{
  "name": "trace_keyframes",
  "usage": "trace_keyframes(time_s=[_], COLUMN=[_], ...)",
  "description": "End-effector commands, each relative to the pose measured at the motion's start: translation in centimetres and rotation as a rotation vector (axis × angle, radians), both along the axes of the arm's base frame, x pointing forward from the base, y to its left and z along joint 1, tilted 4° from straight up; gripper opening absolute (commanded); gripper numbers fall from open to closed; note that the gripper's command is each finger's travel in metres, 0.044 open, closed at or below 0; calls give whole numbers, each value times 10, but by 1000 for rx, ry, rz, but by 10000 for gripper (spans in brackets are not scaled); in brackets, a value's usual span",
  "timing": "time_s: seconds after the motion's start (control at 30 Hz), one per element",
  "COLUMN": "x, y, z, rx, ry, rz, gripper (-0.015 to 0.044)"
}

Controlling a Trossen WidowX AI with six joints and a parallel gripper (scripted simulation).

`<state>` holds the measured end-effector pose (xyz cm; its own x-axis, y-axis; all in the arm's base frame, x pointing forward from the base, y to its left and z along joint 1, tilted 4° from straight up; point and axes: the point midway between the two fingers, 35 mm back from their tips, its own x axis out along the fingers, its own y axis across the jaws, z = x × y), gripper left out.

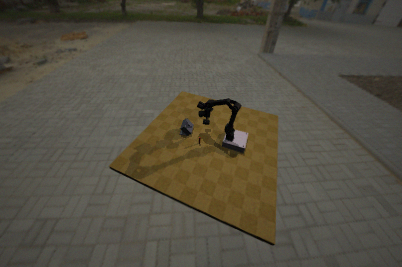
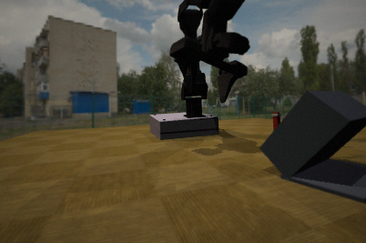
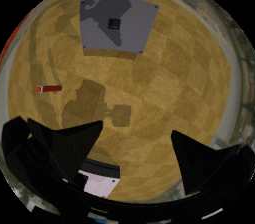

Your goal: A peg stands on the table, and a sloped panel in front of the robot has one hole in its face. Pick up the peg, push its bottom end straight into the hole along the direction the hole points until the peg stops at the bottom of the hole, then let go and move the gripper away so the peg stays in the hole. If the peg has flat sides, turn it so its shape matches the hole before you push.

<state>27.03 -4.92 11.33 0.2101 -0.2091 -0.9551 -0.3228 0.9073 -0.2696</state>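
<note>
Carefully bring the empty, wide-open gripper (image 1: 206,122) (image 2: 226,86) (image 3: 137,130) over the upright red peg (image 1: 200,140) (image 2: 276,121) (image 3: 51,89), towards ten o'clock in the wrist view, and straddle it squarely (no nudging) before closing.
</note>
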Motion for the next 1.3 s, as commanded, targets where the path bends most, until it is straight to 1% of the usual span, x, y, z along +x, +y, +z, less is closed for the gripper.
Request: trace_keyframes(time_s=[0.0,0.67,1.27], x=[3,5,-10], y=[14,91,160], z=[-2,-11,-19], rx=[26,134,202], ry=[4,31,83], rz=[-7,-25,-81], gripper=[440,440,440])
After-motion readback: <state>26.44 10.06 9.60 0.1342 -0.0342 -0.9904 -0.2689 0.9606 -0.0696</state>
